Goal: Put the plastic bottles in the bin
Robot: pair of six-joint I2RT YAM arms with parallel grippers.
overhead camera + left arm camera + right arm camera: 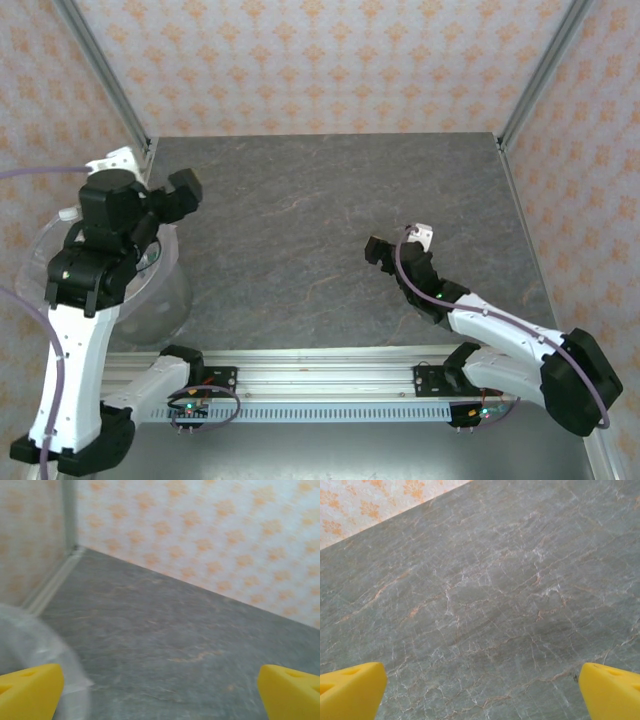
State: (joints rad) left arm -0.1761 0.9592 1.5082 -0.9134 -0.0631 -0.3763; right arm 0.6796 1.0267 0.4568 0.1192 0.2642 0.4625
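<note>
Near the round clear bag-lined bin [165, 300], left fingers [30, 690] and right fingers [350, 690] gape empty; binning seems finished, so retreat comes next.

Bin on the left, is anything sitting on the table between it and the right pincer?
Nothing visible does. Just grey table lies between the right pincer and the bin; the left arm hangs over the bin's left side.
</note>
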